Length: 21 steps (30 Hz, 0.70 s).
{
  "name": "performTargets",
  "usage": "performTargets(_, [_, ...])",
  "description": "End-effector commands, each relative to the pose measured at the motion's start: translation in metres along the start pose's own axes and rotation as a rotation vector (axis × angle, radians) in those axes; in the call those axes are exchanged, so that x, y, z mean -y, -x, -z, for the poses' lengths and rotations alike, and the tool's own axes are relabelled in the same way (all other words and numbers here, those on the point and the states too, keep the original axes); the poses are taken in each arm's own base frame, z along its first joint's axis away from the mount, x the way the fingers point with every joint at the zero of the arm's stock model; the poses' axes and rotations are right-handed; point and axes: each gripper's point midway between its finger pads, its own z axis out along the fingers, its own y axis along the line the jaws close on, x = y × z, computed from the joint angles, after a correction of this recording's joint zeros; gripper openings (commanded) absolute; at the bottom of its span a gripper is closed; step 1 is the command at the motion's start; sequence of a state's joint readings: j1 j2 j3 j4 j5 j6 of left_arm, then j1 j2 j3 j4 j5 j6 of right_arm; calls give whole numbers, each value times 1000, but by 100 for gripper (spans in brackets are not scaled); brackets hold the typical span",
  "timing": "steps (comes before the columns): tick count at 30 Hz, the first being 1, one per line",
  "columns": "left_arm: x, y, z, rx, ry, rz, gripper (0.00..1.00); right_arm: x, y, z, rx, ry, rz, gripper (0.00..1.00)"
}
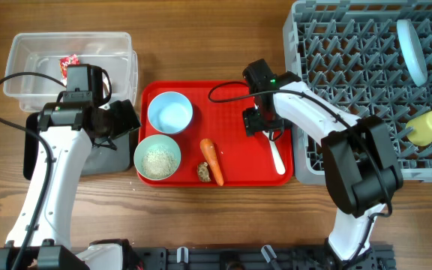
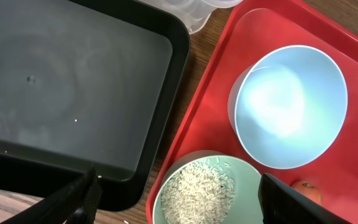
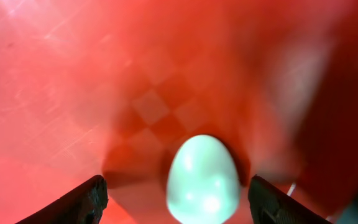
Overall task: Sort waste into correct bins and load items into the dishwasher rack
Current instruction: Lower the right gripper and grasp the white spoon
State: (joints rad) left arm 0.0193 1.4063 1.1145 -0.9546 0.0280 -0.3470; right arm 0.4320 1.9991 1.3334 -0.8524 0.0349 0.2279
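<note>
The white spoon (image 1: 277, 155) lies on the red tray (image 1: 231, 94). My right gripper (image 1: 260, 124) is open and low over the spoon's bowl end (image 3: 202, 180), one finger on each side (image 3: 182, 202). My left gripper (image 1: 123, 120) is open and empty (image 2: 179, 205), above the black tray's (image 2: 73, 81) edge and the mint green bowl (image 1: 157, 157) of rice (image 2: 197, 190). The pale blue bowl (image 1: 170, 112), carrot (image 1: 211, 160) and brown lump (image 1: 203, 172) sit on the red tray. The wrapper (image 1: 70, 64) lies in the clear tub (image 1: 28, 52). The plate (image 1: 411, 49) and yellow cup (image 1: 428, 127) are in the rack (image 1: 336, 45). No tissue shows.
The black tray (image 1: 96, 159) lies mostly under my left arm, in front of the clear tub and left of the red tray. A few rice grains lie on the black tray and on the wood by it. The rack touches the red tray's right side.
</note>
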Motion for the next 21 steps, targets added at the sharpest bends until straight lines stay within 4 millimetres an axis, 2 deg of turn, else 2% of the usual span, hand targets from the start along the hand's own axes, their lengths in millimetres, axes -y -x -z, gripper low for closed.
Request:
performTargets(1, [3,-1,0,-5,-9,4,83,-6,-8,-10,-44,36,22,75])
performTargets(18, [3,-1,0,-5,-9,4,83,-4,-16,-21,-51,33,14,70])
performTargets(21, [3,-1,0,-5,-9,4,83,-4,-17,-21,-52,33,15,65])
